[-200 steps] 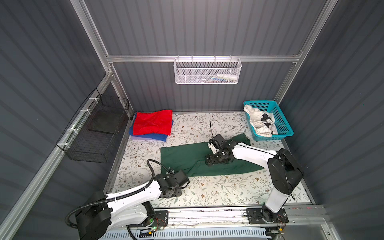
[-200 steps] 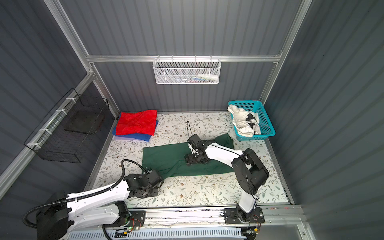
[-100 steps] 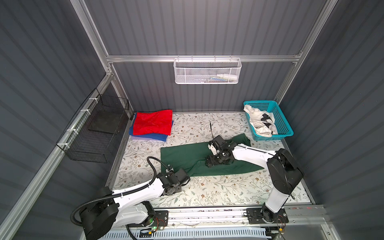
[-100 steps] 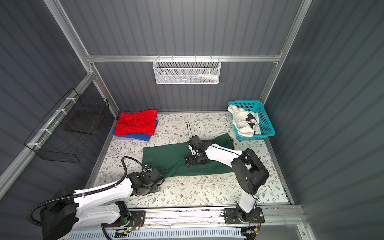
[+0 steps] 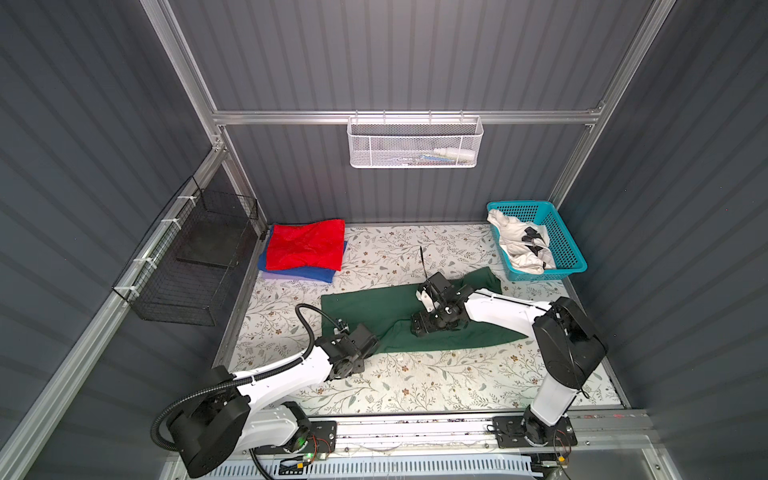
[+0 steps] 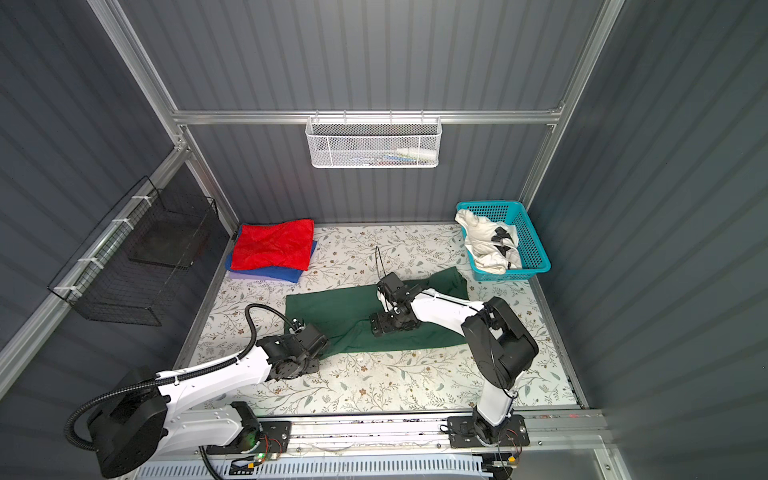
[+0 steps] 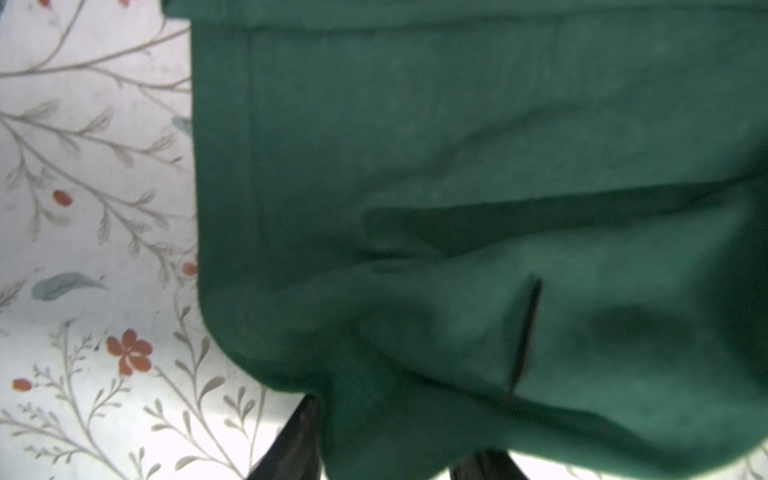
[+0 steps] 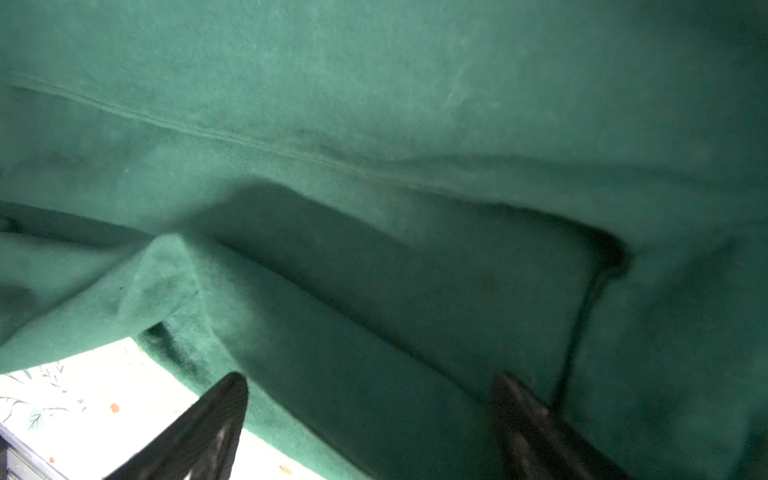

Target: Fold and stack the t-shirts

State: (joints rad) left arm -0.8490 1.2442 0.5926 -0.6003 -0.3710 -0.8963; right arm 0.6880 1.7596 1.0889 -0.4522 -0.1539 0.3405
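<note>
Corner of green shirt [image 5: 365, 303] sits pinched in left hand [image 7: 392, 428]; right hand [image 8: 370, 377] lies spread mid-shirt.

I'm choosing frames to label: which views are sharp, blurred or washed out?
Both top views: sharp and evenly lit, the large dark green cloth t-shirt clear. Left wrist view: cloth close and soft, the floral table cover nearly washed out. Right wrist view: green fills it, right tool blurred, fold shadowed.

No legible text, label, brand or number appears in any view. Black marks on the white shirt [image 5: 513, 243] in the basket [image 5: 567, 249] are too small to read.
</note>
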